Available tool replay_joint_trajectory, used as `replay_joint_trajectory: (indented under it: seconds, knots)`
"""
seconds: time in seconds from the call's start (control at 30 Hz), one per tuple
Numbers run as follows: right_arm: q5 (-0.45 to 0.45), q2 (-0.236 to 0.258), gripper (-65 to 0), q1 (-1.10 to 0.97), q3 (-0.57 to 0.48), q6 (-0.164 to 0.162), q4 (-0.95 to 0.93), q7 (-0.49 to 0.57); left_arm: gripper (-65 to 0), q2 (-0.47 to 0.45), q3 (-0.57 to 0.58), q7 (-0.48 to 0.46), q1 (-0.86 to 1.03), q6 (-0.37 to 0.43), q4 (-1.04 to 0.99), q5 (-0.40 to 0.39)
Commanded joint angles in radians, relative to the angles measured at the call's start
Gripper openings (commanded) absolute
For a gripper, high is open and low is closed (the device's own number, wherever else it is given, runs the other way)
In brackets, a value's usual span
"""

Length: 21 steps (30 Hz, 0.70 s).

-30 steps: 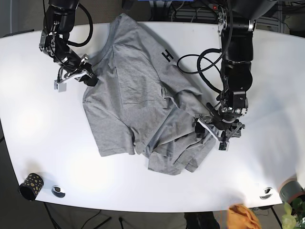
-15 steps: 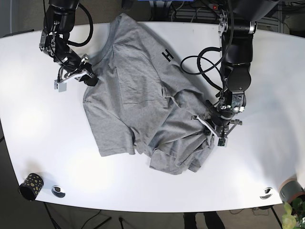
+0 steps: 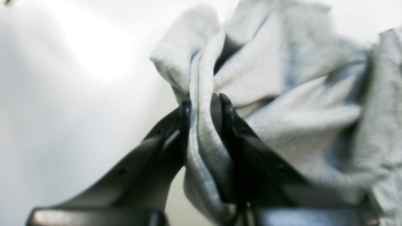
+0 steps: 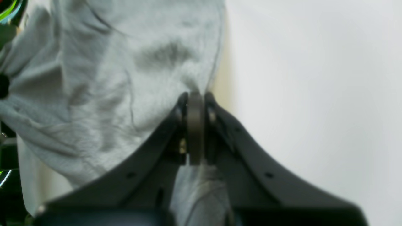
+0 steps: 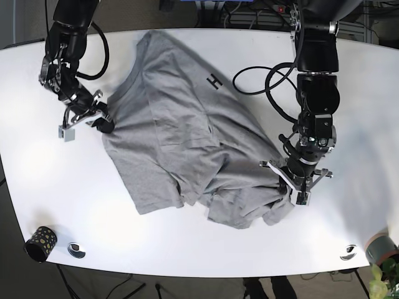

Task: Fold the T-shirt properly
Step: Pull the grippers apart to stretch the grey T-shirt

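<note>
T-shirt (image 5: 187, 143) first, the big grey thing sprawled across the white table (image 5: 349, 87), pinned between two pinch points and nowhere near flat: its lower half is bunched into overlapping folds just beside the left gripper (image 5: 293, 187), while the collar end runs up and away from the right gripper (image 5: 103, 121). Left gripper, seen from its own wrist camera: jaws nearly closed, a thick doubled ridge of grey cloth squeezed between the black fingers (image 3: 226, 125) and spilling out past the tips. That looks like more than one layer, and there's the first worry; pull from here and the extra layer comes along, so the crumple travels instead of opening out. Right gripper now, wrist view: jaws all but together on a thin edge of the shirt, only a sliver of fabric between the pads (image 4: 209, 113), the rest fanning out beyond the fingertips. A grip that shallow could slip free if the arms draw apart hard, and the shirt would drop back in a heap. Pull unevenly and the cloth skews across the table rather than stretching square. Small things last: a dark patterned cup (image 5: 40, 242) and a little round cap (image 5: 76, 250) sit at the table's near edge, well apart from both sets of fingers, out of harm unless the shirt is dragged that way.
</note>
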Motion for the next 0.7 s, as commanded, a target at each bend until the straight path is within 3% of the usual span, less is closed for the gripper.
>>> replay_joint_trajectory:
  seconds: [0.0,0.33,0.67]
  knots:
    - [0.024,0.039,-65.0,0.073,0.001,0.012,0.016,0.021,-64.9,-0.005,-0.045,0.009,-0.025,0.005,0.087,-0.001]
    - [0.026,0.093,-65.0,0.22,-0.001,0.012,-0.056,0.019,-64.9,-0.042,-0.212,0.183,-0.014,0.0,0.279,-0.006]
    - [0.029,0.087,-65.0,0.082,0.001,0.012,0.045,0.012,-64.6,-0.039,-0.299,0.195,0.217,-0.002,0.473,-0.007]
